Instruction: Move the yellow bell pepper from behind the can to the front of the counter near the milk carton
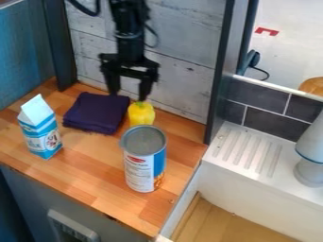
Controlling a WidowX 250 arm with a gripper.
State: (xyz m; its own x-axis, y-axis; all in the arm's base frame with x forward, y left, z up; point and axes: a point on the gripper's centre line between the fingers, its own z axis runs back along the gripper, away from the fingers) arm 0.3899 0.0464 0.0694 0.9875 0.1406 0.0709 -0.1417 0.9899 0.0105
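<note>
Carton (41, 130) stood at left, with printed blue-white label. Dark cloth (96, 112) lay folded beside it. Gripper (130, 94) hung above cloth's right edge, fingers spread, nothing between. Yellow pepper (141, 115) was just right of cloth, below one fingertip; contact hard to tell. Even finger clearance, without dragging cloth, seemed wise. Can (144, 163) stood nearer camera, label bearing small print.
</note>
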